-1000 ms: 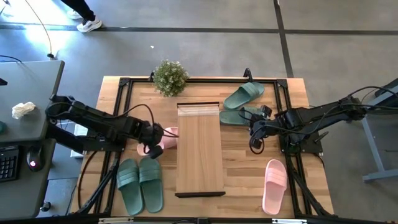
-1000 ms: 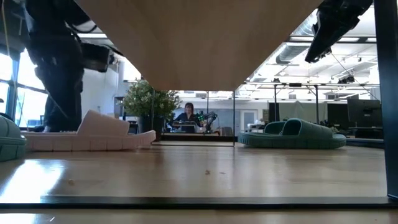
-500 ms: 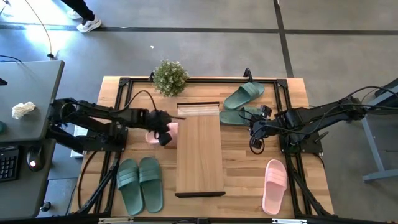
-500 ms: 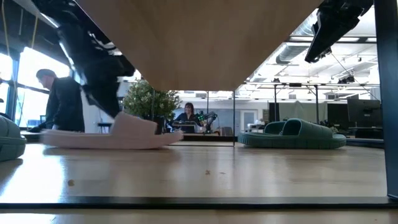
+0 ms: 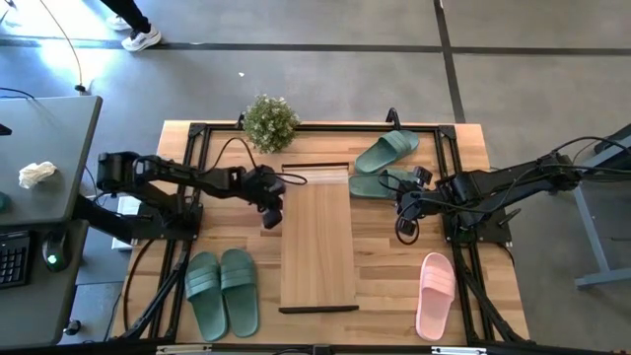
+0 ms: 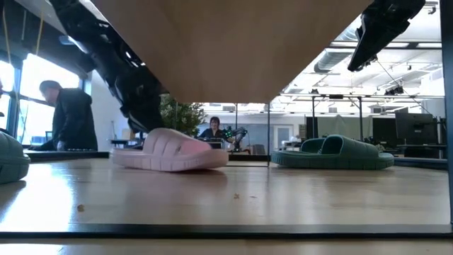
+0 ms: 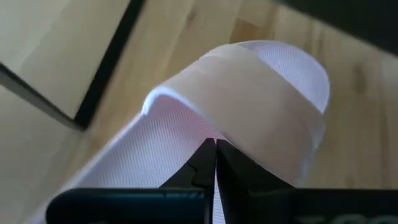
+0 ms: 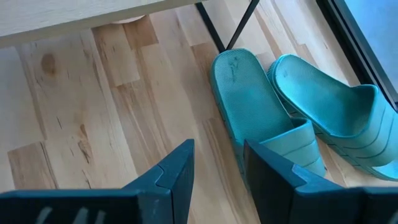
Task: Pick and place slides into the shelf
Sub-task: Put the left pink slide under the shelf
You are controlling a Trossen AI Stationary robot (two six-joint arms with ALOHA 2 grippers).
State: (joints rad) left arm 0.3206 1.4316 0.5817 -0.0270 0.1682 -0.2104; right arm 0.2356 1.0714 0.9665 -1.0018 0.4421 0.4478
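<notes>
Pink slide (image 7: 249,99), pinched at its strap by the closed left jaws (image 7: 214,163) beside the shelf (image 5: 317,237), risked snagging the shelf frame; right jaws (image 8: 217,163) open, empty.

An open-plan robotics laboratory or workshop is indicated. The wooden table (image 5: 471,138) is set on a grey concrete floor (image 5: 532,89) marked with dark lines. An adjacent desk (image 5: 44,148) carries a keyboard (image 5: 12,258). In the low view, exposed ceiling ducting (image 6: 333,62), further workstations and a seated person (image 6: 214,133) are seen.
</notes>
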